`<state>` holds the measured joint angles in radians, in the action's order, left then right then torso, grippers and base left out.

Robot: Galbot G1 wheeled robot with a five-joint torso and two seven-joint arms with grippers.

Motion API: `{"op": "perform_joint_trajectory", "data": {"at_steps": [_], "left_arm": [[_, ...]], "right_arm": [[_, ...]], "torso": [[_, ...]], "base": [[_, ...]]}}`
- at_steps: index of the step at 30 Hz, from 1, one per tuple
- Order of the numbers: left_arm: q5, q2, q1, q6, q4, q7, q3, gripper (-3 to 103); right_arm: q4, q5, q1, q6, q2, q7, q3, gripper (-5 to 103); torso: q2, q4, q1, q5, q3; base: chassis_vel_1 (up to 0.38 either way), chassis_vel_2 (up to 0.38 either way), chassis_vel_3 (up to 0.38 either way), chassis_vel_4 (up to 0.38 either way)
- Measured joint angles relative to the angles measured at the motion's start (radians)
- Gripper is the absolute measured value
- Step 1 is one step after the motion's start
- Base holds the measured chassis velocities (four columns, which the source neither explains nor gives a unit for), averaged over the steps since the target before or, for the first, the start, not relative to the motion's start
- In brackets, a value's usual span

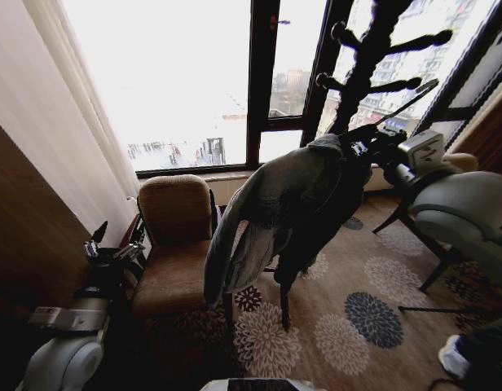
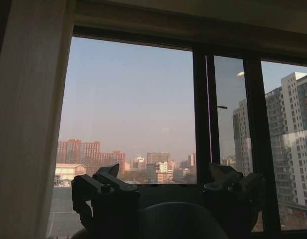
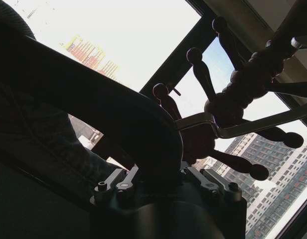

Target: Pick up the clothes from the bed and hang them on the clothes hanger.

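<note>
The clothes, a light-blue denim jacket (image 1: 271,212), hang draped from the clothes hanger (image 3: 118,109), sleeves dangling over the carpet. My right gripper (image 1: 372,147) is raised beside the jacket's collar and is shut on the hanger's dark shoulder (image 3: 161,179). The hanger's metal hook (image 3: 228,127) is free in the air in front of a wooden coat rack (image 1: 373,49). My left gripper (image 1: 112,244) is parked low at the left beside the armchair, open with nothing between its fingers (image 2: 108,186), pointing at the window. The bed is out of view.
A brown armchair (image 1: 178,236) stands under the window (image 1: 194,81), left of the rack. A pale curtain (image 1: 55,122) and a dark wooden panel (image 1: 23,228) close off the left. Patterned carpet (image 1: 357,318) covers the floor. Dark stand legs (image 1: 426,248) are at the right.
</note>
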<state>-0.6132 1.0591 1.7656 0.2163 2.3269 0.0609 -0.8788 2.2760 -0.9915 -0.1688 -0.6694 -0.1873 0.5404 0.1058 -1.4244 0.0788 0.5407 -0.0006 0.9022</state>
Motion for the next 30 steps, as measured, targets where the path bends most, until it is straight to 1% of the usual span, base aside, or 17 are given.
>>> {"op": "perform_joint_trajectory", "data": {"at_steps": [5, 9, 11, 15, 18, 21, 22, 23, 24, 25, 27, 30], "left_arm": [[-0.002, -0.002, -0.002, -0.001, 0.000, 0.001, -0.001, 100], [-0.002, -0.002, -0.002, -0.001, 0.001, 0.001, -0.001, 100], [-0.002, -0.002, 0.000, -0.001, 0.001, 0.001, -0.002, 100], [-0.004, -0.003, 0.000, -0.001, 0.001, 0.001, -0.003, 100], [-0.006, -0.003, -0.001, -0.001, 0.001, 0.001, -0.003, 100], [-0.006, -0.003, -0.004, -0.001, 0.001, 0.001, -0.002, 100], [-0.006, -0.003, -0.004, -0.002, 0.000, 0.001, 0.000, 100], [-0.006, -0.002, -0.004, -0.002, 0.000, 0.001, 0.000, 100], [-0.006, -0.002, -0.005, -0.002, -0.002, 0.001, 0.002, 100], [-0.006, -0.002, -0.005, -0.002, -0.002, 0.001, 0.002, 100], [-0.006, -0.001, -0.006, -0.002, -0.003, 0.000, 0.003, 100], [-0.006, -0.001, -0.005, -0.001, -0.006, 0.000, 0.004, 100]], "right_arm": [[0.000, -0.003, 0.000, -0.003, -0.001, -0.001, 0.000, 25], [0.000, -0.003, 0.001, -0.003, -0.001, -0.001, 0.000, 25], [0.000, -0.004, 0.002, -0.003, -0.002, -0.001, 0.001, 25], [0.000, -0.004, 0.002, -0.003, -0.002, -0.001, 0.002, 25], [0.000, -0.004, 0.002, 0.003, 0.000, -0.001, 0.002, 25], [0.001, -0.003, 0.002, 0.011, 0.003, -0.001, 0.002, 25], [0.001, -0.003, 0.002, 0.012, 0.005, -0.001, 0.002, 25], [0.002, -0.004, 0.002, 0.012, 0.007, -0.001, 0.002, 25], [0.003, -0.006, 0.002, 0.013, 0.010, 0.000, 0.002, 25], [0.003, -0.006, 0.002, 0.013, 0.010, 0.000, 0.002, 25], [0.007, -0.017, 0.002, 0.012, 0.017, 0.004, 0.001, 25], [0.019, -0.092, 0.014, -0.009, 0.036, 0.034, -0.010, 25]], "torso": [[0.000, -0.0003, 0.001, 0.0004, 0.001], [0.001, -0.0002, 0.001, 0.0005, 0.001], [0.001, -0.0001, 0.001, 0.0003, 0.000], [0.000, 0.0003, 0.001, 0.0012, 0.000], [0.000, 0.0000, 0.001, 0.0007, 0.000], [0.000, 0.0005, 0.001, 0.0002, 0.000], [0.000, -0.0002, 0.001, -0.0001, 0.000], [0.000, -0.0005, 0.001, 0.0010, 0.000], [0.000, 0.0000, 0.001, 0.0021, 0.000], [0.000, 0.0000, 0.001, 0.0021, 0.000], [0.001, 0.0004, 0.001, 0.0023, 0.001], [0.000, 0.0004, 0.001, 0.0009, 0.000]], "base": [[-0.056, -0.064, 0.055, 0.076], [-0.152, -0.123, 0.172, 0.152], [-0.220, -0.213, 0.208, 0.210], [-0.233, -0.243, 0.216, 0.250], [-0.255, -0.300, 0.236, 0.309], [-0.265, -0.294, 0.264, 0.288], [-0.212, -0.223, 0.241, 0.167], [-0.212, -0.223, 0.172, 0.167], [-0.119, -0.085, 0.172, 0.127], [-0.119, -0.085, 0.172, 0.127], [-0.084, -0.082, 0.085, 0.062], [-0.006, -0.039, 0.022, -0.007]]}}
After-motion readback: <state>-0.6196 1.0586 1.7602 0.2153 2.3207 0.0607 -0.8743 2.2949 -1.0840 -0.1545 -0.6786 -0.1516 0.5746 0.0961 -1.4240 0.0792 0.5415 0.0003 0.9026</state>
